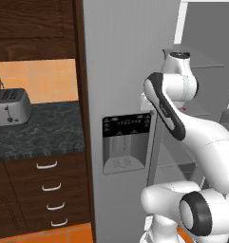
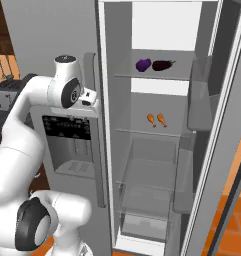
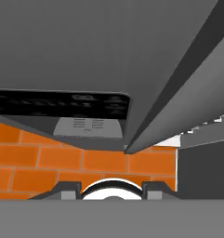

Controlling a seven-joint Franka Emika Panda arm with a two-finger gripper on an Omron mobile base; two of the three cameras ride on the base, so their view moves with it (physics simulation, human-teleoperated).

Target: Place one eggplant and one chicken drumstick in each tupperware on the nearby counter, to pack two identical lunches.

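**A:** so the arm (image 2: 22, 130) is folded up right against the closed freezer door, wrist by the dispenser panel (image 2: 69, 131). Can't tell if the fingers are wide or narrow tbh. My worry is the elbow or wrist clipping the door edge when it swings into the open fridge side.

**B:** yeah, and the targets are tiny. Two drumsticks (image 2: 156, 119) lie just beside each other on the middle shelf, easy to knock one off. The two eggplants (image 2: 153, 65), glossy dark purple, sit up on the shelf above. Counter (image 1: 37, 130) is way off left, next to the toaster (image 1: 9, 107).
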